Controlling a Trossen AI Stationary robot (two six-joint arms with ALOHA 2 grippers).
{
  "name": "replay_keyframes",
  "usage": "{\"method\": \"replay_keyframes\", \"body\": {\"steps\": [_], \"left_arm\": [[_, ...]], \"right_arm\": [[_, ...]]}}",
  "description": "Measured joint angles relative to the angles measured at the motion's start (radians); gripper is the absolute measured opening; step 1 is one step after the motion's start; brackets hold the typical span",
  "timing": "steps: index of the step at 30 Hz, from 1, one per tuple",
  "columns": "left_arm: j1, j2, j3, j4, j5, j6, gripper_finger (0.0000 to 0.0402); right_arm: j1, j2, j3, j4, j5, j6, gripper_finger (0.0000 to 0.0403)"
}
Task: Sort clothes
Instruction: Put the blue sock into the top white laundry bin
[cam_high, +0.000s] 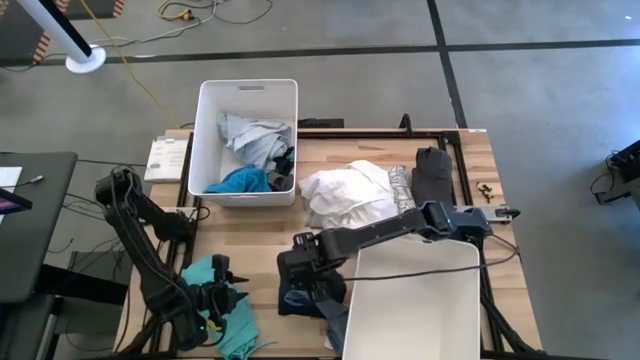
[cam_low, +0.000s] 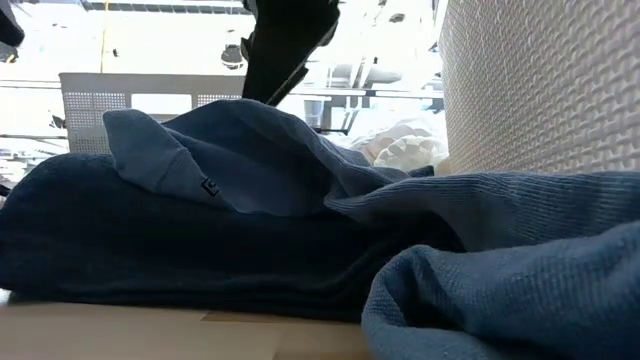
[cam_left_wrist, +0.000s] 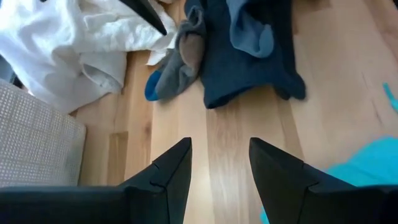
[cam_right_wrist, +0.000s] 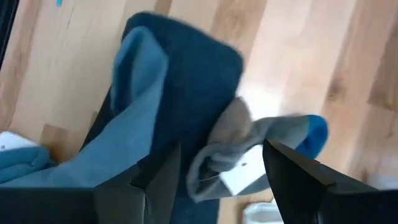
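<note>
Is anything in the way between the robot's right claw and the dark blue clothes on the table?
Nothing visible is. The right gripper hangs open right above the dark blue fabric garment, with a grey sock with a blue toe lying on it between the fingers. Only air separates them. The left gripper waits open over bare wood.

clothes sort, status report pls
Right gripper open, fingers over dark blue garment and grey sock. Left gripper open, empty, beside teal garment. Near bin close beside the pile.

The blue garment (cam_low: 230, 230) hides most of the table in the low view.
</note>
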Motion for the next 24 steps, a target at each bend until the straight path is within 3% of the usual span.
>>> {"method": "replay_keyframes", "body": {"steps": [7, 13, 24], "left_arm": [[0.011, 0.0, -0.03, 0.01, -0.08, -0.029, 0.0155], [0.026, 0.0, -0.03, 0.005, -0.086, -0.035, 0.0155], [0.069, -0.001, -0.03, 0.005, -0.111, -0.099, 0.0155]], "right_arm": [[-0.028, -0.001, 0.0, 0.039, 0.001, 0.056, 0.0243], [-0.034, -0.001, 0.0, 0.028, 0.001, 0.163, 0.0243], [-0.034, -0.001, 0.0, 0.114, 0.001, 0.166, 0.0243]]}}
